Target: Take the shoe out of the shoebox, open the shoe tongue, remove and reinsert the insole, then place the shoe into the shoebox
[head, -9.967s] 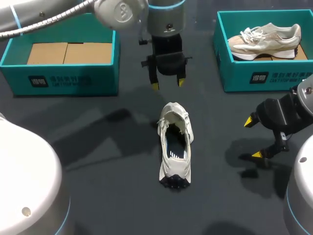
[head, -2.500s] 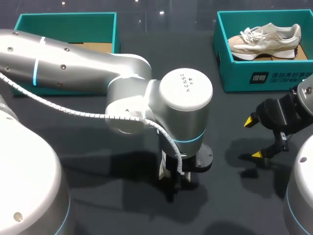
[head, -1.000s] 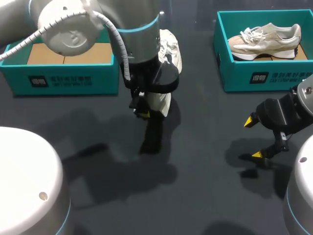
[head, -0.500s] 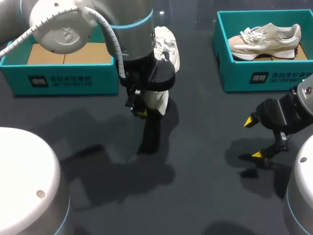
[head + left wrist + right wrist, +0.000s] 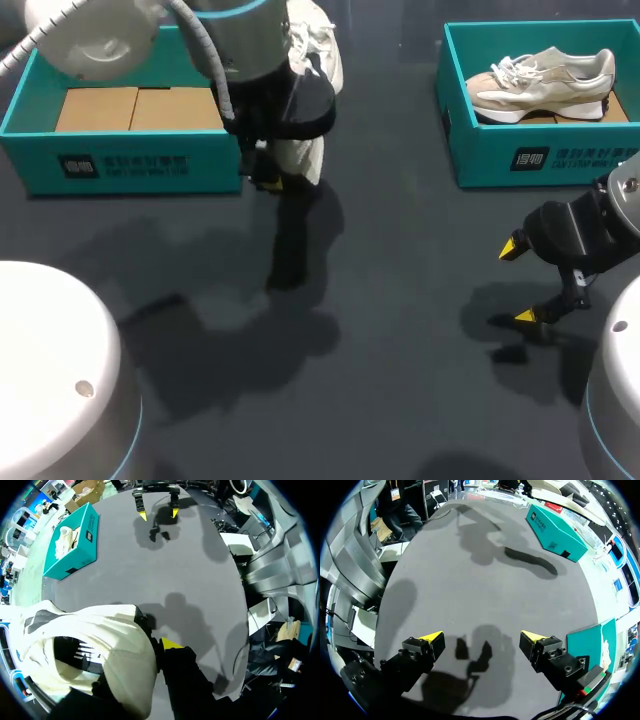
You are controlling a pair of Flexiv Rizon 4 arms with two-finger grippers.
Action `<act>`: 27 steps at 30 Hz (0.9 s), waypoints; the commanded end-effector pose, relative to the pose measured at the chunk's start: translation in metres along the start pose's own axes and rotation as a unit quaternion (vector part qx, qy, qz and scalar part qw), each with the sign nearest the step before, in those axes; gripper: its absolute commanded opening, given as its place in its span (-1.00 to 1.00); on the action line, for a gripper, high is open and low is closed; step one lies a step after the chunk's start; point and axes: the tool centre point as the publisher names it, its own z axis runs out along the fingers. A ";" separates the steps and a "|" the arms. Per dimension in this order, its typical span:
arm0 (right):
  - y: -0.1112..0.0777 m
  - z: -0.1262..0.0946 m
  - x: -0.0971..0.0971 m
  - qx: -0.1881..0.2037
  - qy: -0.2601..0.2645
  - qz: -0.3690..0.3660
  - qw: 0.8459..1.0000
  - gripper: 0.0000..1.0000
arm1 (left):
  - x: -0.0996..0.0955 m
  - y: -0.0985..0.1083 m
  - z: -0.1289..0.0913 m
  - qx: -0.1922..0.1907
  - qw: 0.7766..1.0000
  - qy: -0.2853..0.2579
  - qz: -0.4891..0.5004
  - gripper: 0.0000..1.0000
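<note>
Dark grey matte bench (image 5: 400, 330), crossed by soft shadows. At its far right, a teal box (image 5: 520, 160), open on top, with black print on the near wall. Holds a beige shoe (image 5: 540, 80) with white laces and a white sole, tilted on its side, toe toward the bench's middle, heel near the outer wall. Rests on a brown cardboard floor (image 5: 620, 112), bare only beside the heel. Stands well apart from everything else on the bench.

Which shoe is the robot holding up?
The white shoe, gripped by the jaws of the left arm beside the left teal box. The beige shoe just lies inside the right teal box, untouched.
</note>
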 end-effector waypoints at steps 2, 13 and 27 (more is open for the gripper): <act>0.000 -0.001 0.002 0.001 -0.001 0.000 1.000 1.00 | -0.019 0.064 -0.028 0.023 1.000 0.001 -0.010 -1.00; 0.000 -0.001 0.002 0.001 -0.001 0.000 1.000 1.00 | -0.057 0.128 -0.039 0.019 0.999 0.030 -0.019 -1.00; 0.000 -0.001 0.002 0.001 -0.001 0.000 1.000 1.00 | -0.065 0.139 -0.035 0.016 0.999 0.029 -0.018 -1.00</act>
